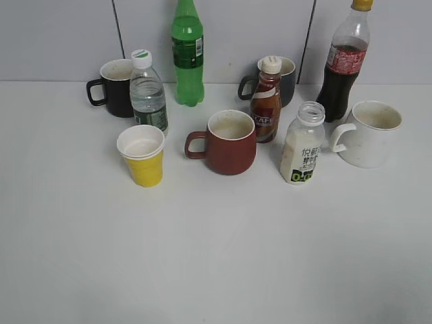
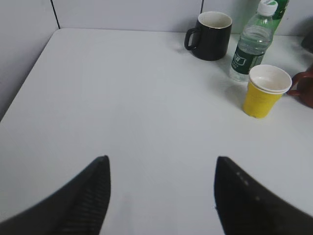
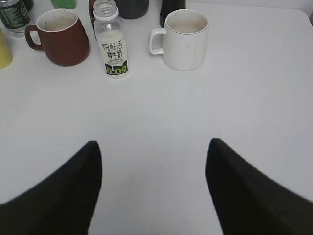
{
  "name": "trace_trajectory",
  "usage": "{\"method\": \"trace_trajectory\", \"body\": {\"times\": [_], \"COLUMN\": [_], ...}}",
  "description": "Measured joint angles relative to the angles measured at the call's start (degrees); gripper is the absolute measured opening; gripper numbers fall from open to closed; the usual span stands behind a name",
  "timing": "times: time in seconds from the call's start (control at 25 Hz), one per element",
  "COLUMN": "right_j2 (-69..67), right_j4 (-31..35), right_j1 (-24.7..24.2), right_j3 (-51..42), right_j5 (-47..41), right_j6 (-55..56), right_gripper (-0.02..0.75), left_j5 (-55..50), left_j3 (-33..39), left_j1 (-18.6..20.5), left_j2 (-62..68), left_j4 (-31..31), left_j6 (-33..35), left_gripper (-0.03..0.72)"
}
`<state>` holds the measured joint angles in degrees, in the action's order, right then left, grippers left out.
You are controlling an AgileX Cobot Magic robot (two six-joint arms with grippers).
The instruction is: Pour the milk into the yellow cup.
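The milk bottle [image 1: 303, 145] stands upright and capless, between the red-brown mug and the white mug; it also shows in the right wrist view [image 3: 112, 43]. The yellow cup [image 1: 142, 155] stands upright at the left, in front of the water bottle; it also shows in the left wrist view [image 2: 264, 91], and its edge at the left border of the right wrist view [image 3: 4, 51]. My left gripper [image 2: 161, 164] is open and empty over bare table, well short of the cup. My right gripper [image 3: 152, 147] is open and empty, well short of the milk. Neither gripper shows in the exterior view.
A red-brown mug [image 1: 227, 142], brown coffee bottle [image 1: 266, 101], white mug [image 1: 370, 133], cola bottle [image 1: 345, 61], green bottle [image 1: 187, 52], water bottle [image 1: 147, 92], black mug [image 1: 113, 87] and dark mug [image 1: 286, 79] stand on the white table [image 1: 202, 256]. A wall runs behind.
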<state>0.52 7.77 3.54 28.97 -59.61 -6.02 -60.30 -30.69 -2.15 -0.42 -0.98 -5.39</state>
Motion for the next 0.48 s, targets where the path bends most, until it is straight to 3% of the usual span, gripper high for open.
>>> {"method": "trace_trajectory", "body": {"times": [0.48], "right_j2": [0.0], "right_j4": [0.0], "right_j1": [0.0], "right_j3": [0.0], "right_j5": [0.0], "right_j6": [0.0], "right_gripper": [0.501], "left_j5": [0.0], "left_j3": [0.0], "left_j1": [0.0], "left_j2": [0.0], "left_j4": [0.0], "left_j6": [0.0], "left_gripper": [0.505]}}
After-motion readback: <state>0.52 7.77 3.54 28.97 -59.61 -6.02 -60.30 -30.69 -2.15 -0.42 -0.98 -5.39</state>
